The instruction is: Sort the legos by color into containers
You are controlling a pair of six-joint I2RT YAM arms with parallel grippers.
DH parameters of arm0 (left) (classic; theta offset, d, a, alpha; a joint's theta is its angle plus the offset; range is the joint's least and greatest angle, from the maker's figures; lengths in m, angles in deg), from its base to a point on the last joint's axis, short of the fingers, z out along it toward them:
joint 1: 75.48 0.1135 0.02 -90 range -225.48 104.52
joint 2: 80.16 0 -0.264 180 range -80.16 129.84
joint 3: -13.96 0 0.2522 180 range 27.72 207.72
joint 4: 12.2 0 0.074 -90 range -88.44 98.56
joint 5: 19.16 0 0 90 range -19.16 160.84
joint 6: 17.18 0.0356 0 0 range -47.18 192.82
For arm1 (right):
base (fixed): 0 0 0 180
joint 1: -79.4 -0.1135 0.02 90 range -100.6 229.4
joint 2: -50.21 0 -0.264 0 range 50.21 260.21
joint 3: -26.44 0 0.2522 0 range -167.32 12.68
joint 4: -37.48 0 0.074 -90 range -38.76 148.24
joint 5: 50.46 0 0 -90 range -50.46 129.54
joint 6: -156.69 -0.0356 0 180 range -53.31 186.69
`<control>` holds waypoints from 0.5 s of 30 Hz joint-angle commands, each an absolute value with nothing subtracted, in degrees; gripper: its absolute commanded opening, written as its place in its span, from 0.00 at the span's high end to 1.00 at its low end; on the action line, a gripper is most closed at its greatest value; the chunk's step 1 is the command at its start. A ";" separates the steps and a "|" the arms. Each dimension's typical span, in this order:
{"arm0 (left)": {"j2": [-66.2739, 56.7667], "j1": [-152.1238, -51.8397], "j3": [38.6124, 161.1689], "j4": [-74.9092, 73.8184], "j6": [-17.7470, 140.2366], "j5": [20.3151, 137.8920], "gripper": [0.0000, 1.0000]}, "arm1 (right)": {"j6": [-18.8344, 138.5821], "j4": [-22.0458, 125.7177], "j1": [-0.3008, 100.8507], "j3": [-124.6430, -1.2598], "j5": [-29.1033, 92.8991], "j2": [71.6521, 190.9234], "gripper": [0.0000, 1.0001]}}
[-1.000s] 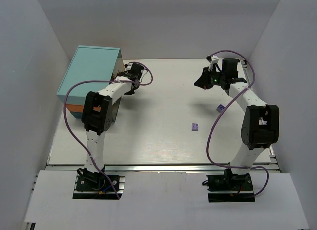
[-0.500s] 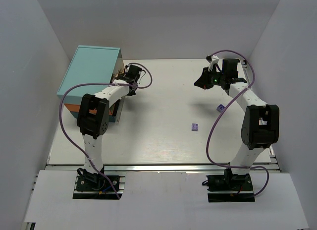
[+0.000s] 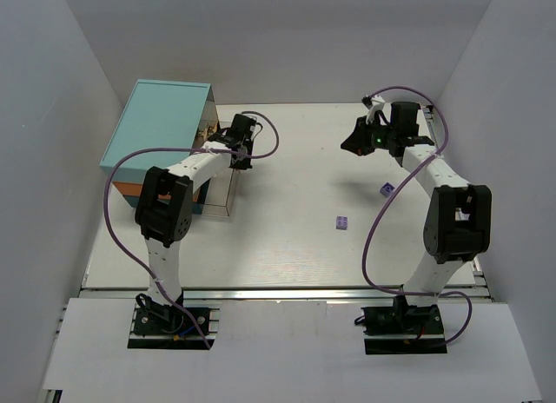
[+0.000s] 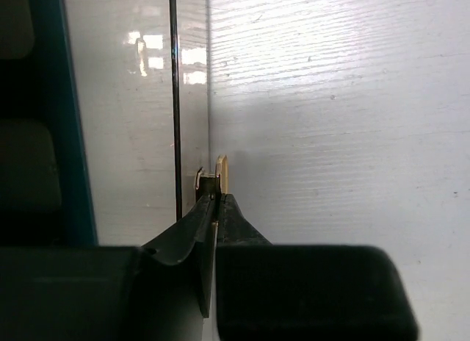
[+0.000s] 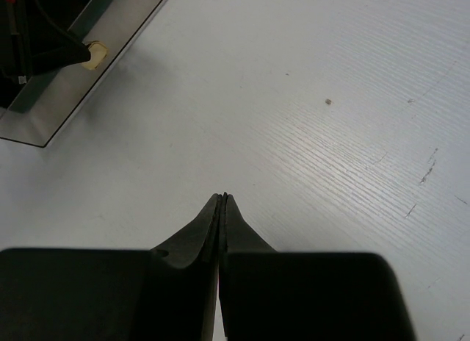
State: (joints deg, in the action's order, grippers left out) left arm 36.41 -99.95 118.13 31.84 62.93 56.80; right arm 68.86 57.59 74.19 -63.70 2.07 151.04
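White links and boxy black joint housings make up the left arm [image 3: 165,208] and right arm [image 3: 453,221]. A purple cable [image 3: 366,242] trails along each. The left tool [image 4: 217,201] and right tool [image 5: 222,199] are matte black, tapering to thin tips.

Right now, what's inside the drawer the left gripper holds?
The clear drawer looks empty where visible: white table shows through its floor. The left gripper, shut on the handle, covers the drawer's far part, so that part is unseen.

table [image 3: 287,247] lies free between the apparently clear drawer [image 3: 221,199] and two purple legos [image 3: 342,221].
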 commanded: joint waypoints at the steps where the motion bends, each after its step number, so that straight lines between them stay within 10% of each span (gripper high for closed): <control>1: 32.87 -101.23 118.60 31.88 62.19 64.43 0.90 | 70.47 56.78 74.22 -63.78 2.10 147.94 1.00; 3: 32.26 -101.23 118.77 31.53 61.40 64.34 0.78 | 71.86 57.30 74.22 -63.26 1.92 147.77 1.00; 6: 30.50 -101.23 119.92 31.09 60.26 63.02 0.32 | 75.55 58.70 74.39 -63.25 -0.53 147.50 0.97; 9: 28.83 -101.23 121.32 30.21 60.08 63.11 0.26 | 78.98 60.90 74.39 -63.34 -1.68 147.15 0.63; 15: 25.93 -101.23 121.33 29.16 58.68 66.44 0.30 | 83.82 65.21 74.65 -62.73 -0.63 145.84 0.64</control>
State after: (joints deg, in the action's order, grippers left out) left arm 32.72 -100.89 119.49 31.21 59.94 62.57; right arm 79.49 62.22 74.21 -63.24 0.12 149.65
